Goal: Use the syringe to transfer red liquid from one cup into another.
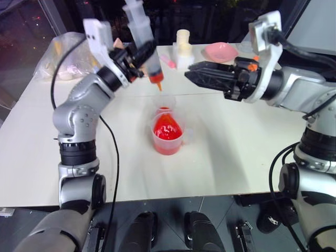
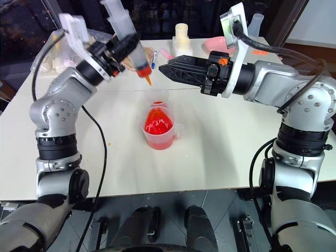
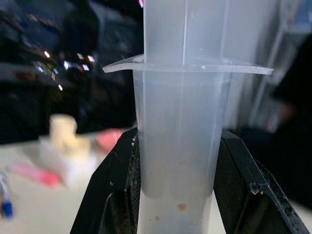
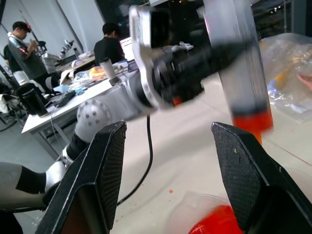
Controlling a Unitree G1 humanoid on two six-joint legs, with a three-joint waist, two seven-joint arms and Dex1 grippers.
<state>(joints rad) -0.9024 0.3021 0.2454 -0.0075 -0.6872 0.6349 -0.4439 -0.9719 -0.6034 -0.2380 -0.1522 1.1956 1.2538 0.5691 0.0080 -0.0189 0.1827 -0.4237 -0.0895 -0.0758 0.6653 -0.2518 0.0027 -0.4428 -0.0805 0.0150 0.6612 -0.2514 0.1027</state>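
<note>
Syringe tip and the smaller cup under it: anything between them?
Nothing: open air between the syringe tip and the smaller cup, seen in the left eye view. The measuring cup stands nearer.

Head stereo pair looks down over table (image 1: 236,152), both sharing cups at centre frame. Left wrist cam v. close on syringe (image 3: 180,146); right wrist cam faces left arm.

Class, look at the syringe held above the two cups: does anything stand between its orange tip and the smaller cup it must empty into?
Nothing visible does. The syringe hangs in the left end effector, tip down over the smaller cup; the right end effector stays off to the side.
</note>
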